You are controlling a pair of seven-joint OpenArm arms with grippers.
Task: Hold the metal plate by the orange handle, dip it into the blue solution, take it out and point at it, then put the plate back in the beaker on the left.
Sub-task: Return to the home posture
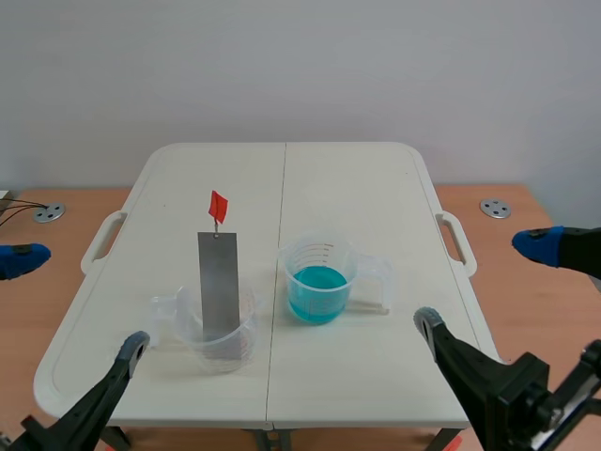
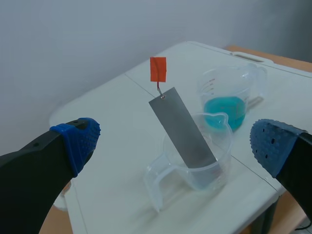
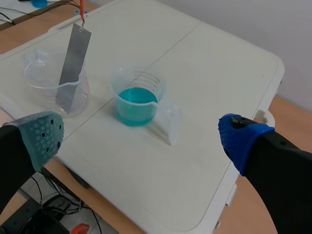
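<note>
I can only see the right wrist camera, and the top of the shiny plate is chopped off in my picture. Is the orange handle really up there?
Observer: Yes. The scene view shows the orange handle sticking up above the metal plate, and nothing is holding it.
Operator: Is the other arm close to it?
Observer: Not touching. The left end effector is open, and in the left wrist view the plate and its beaker stand ahead of it, untouched.
</note>
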